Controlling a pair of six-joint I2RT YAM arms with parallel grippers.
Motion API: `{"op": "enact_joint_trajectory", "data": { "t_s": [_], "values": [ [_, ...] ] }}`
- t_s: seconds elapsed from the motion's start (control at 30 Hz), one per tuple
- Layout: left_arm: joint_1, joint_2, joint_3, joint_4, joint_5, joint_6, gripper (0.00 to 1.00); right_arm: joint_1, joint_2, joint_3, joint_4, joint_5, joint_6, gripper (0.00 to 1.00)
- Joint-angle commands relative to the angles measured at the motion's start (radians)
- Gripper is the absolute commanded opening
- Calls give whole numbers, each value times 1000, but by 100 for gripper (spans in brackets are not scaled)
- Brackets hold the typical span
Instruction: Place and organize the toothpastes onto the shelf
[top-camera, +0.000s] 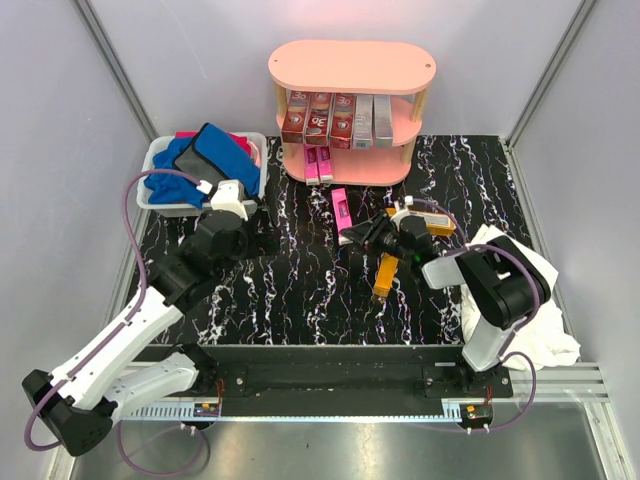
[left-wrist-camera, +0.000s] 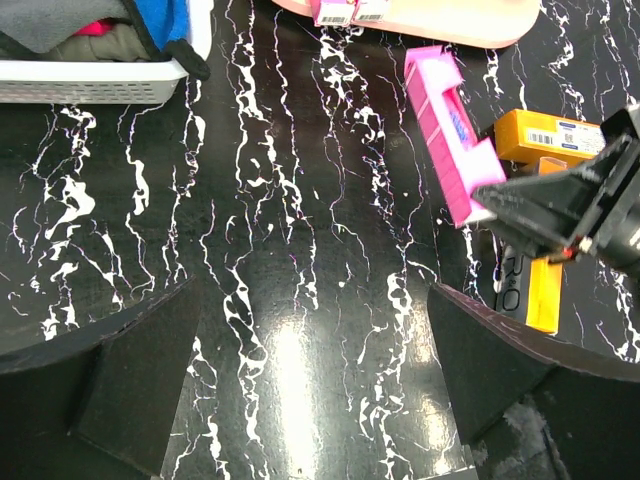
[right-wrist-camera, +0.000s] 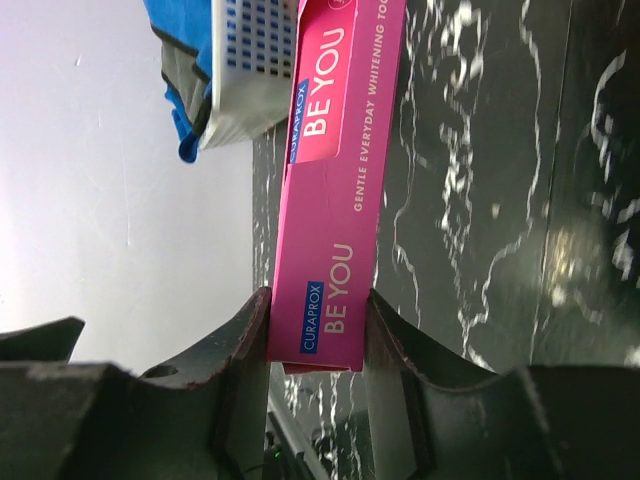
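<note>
Right wrist view shows the main risk: the right pincer (right-wrist-camera: 318, 330) grips the pink toothpaste box (right-wrist-camera: 335, 180) only at its very end, so nearly the whole length sticks out past the fingers. With that leverage the box may well swing or slide in the grip once it is carried, and it would then reach the shelf (top-camera: 350, 65) crooked. A long box led by its far end could also catch a wooden post or a tier edge. It could likewise topple the two pink boxes (top-camera: 318, 162) already on the lowest tier, or jostle the dark red and silver boxes (top-camera: 335, 115) on the middle tier. In the top external view, two orange boxes (top-camera: 385, 275) lie on the tabletop (top-camera: 300, 290) just beside the same arm, right of centre, and a careless sweep could push them.

The right pincer is closed narrowly on the pink box, one finger pressed flat against each long side. In the top view the box lies near the frame's centre, pointing toward the shelf at upper centre; whether its far end is clear of the tabletop cannot be told.

The left pincer (left-wrist-camera: 315, 340) stands wide open and holds nothing. It hovers over bare marbled tabletop, with the white bin (left-wrist-camera: 90, 90) at upper left.
</note>
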Motion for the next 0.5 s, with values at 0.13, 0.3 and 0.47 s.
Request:
{"op": "enact_joint_trajectory", "data": {
  "t_s": [0.13, 0.3, 0.47],
  "values": [
    [-4, -8, -23, 39, -53, 25, 99, -72, 97, 198, 48, -75, -85, 21],
    [-4, -24, -49, 42, -65, 31, 99, -126, 214, 322, 37, -112, -54, 21],
    [-4, -48, -57, 37, -88, 45, 99, -160, 338, 475, 10, -127, -24, 21]
  ]
}}
